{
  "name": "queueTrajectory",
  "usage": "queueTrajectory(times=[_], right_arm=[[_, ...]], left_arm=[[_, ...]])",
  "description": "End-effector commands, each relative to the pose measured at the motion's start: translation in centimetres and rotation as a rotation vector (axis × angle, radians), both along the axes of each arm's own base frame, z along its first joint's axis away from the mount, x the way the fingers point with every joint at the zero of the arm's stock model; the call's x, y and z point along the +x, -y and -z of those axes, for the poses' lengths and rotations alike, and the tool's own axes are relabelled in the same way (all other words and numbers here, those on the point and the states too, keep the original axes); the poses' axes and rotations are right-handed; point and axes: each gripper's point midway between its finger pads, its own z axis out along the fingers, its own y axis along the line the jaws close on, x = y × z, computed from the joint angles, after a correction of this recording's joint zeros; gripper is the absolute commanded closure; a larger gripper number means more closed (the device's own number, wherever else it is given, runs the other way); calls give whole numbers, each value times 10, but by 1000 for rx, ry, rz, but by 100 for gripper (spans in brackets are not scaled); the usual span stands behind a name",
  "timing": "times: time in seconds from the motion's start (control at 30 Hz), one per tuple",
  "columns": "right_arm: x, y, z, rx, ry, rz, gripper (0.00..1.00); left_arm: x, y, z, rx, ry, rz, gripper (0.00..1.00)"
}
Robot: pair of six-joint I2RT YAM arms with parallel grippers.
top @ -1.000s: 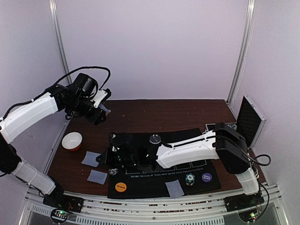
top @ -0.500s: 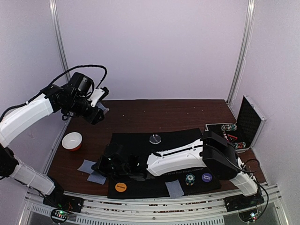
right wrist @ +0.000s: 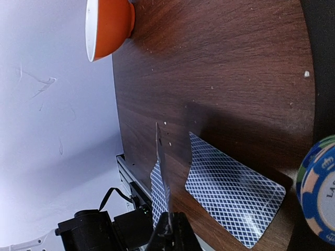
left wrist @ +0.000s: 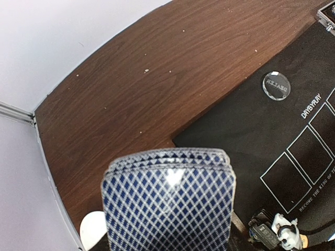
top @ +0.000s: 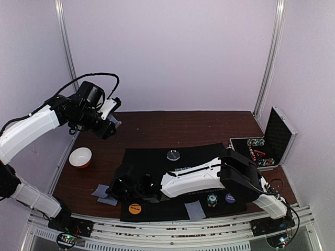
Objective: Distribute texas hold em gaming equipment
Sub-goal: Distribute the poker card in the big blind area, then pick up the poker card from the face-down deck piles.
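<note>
at lower left of the top view, right jaws have swung over the dealt cards point(top: 106, 201), clenched on one card point(right wrist: 161, 172). left jaws grip the deck point(left wrist: 168, 209); release looks next.

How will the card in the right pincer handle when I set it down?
Probably light and thin: the card shows as a sliver, edge-on in the right pincer. It seems fairly stiff, standing straight without drooping. Once flat like the dealt card beside it, it would likely be hard to re-grip.
</note>
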Motion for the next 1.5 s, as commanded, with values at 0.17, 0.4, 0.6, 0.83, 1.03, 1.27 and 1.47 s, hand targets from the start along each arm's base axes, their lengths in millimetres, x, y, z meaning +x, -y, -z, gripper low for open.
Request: queueTrajectory(times=[0.17,0.4,0.6,0.83,1.03,1.27,1.47], right_arm=[[3,0,-2,-6,1,-4,88],[5,1,-14,0,27,-3,69],[8,5,-28,0,62,6,57],[11,18,-49,4,105,30,43],[7,30,-61,29,105,35,35],[9,30,-86,21,209,-3,32],[8,52,-150,-97,564,-117,31]], left_arm=[[7,2,-6,-19,36,3,51],[8,3,-7,-21,37,8,51],[8,4,-7,-23,36,11,51],[8,5,-7,-23,34,17,51],[8,6,-7,-25,32,21,51],[9,7,-9,-27,35,27,51],[10,9,-14,-29,45,40,51]])
